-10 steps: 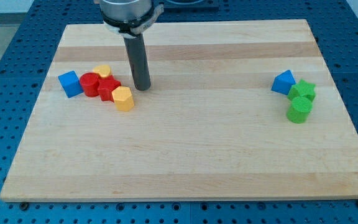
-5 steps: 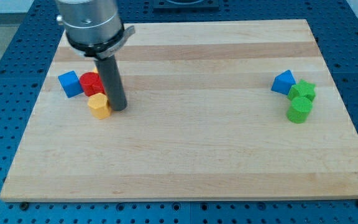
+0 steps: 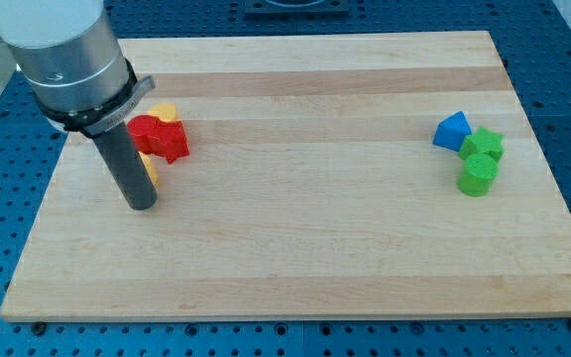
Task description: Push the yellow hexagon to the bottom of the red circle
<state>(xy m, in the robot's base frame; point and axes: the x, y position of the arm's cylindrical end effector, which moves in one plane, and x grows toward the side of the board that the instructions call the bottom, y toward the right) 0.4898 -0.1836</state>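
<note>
My tip (image 3: 142, 203) rests on the board at the view's left, below the red blocks. The yellow hexagon (image 3: 150, 170) is mostly hidden behind my rod; only a sliver shows at the rod's right edge, just below the red circle (image 3: 143, 128). A second red block (image 3: 171, 141) sits against the red circle's right side. Another yellow block (image 3: 166, 111) lies just above the red pair. The blue block seen earlier at the far left is hidden behind the arm.
At the view's right a blue block (image 3: 452, 130), a green star (image 3: 484, 145) and a green cylinder (image 3: 478, 175) sit clustered together. The wooden board (image 3: 315, 248) ends in edges on all sides over a blue perforated table.
My rod has swept left and down, past the red blocks. The yellow hexagon moved left with it, from the red block's lower right to below the red circle. The left blue block became hidden.
</note>
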